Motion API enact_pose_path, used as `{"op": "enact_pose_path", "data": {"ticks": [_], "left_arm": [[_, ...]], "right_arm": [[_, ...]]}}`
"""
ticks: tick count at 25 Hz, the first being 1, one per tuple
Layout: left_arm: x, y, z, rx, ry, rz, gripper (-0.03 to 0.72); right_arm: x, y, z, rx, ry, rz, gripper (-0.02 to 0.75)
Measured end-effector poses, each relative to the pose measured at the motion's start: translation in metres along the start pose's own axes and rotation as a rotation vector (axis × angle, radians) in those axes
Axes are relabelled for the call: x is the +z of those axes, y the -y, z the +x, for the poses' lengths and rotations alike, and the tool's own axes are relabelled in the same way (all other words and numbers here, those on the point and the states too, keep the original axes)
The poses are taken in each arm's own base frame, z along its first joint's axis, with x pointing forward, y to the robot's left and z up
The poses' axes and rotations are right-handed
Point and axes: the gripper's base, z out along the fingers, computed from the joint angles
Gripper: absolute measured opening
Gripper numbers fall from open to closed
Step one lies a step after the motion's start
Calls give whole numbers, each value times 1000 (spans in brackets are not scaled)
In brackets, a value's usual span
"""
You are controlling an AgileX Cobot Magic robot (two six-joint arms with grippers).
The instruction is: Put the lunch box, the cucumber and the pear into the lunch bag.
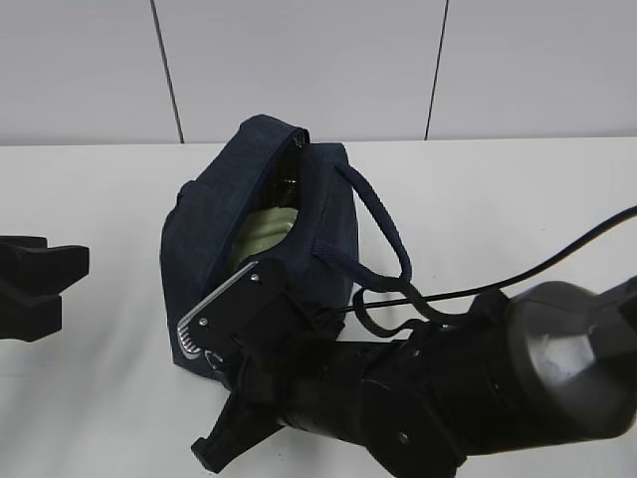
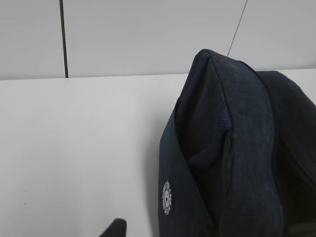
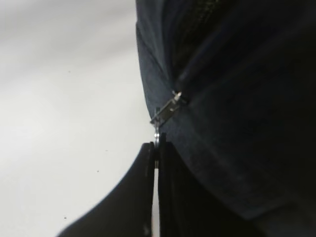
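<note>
Now the right gripper is pinching the bag's zipper pull, while the left gripper (jaws spread) is idling apart.

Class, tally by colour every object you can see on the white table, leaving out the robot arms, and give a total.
Dark navy: 1, the boxy fabric lunch bag
Pale sage-green: 1, the lunch box lid showing inside the bag
Total: 2

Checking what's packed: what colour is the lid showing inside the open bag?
Pale sage green lunch box lid, clearest in the exterior view.

White table — only the lunch bag, seemingly, rests there.
</note>
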Motion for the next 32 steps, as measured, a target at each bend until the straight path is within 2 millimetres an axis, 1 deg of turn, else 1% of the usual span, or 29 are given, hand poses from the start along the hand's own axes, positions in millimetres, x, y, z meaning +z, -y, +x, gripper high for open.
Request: {"op": "enact_pose_path", "data": {"ticks": [5, 11, 18, 24, 28, 32], "left_arm": [[0, 0, 0, -1, 5, -1, 276], [0, 0, -1, -1, 6, -1, 276], [0, 0, -1, -2, 6, -1, 276], [0, 0, -1, -2, 6, -1, 276], [1, 0, 0, -2, -2, -2, 276], [9, -1, 7, -2, -62, -6, 276]], "right_arm": [[-14, 0, -13, -4, 17, -9, 0], [-26, 0, -20, -8, 7, -18, 0], [-45, 2, -38, -22, 77, -18, 0], [-48, 1, -42, -26, 69, -29, 0], [-49, 1, -58, -26, 102, -33, 0], [-50, 0, -70, -27, 136, -34, 0]]}}
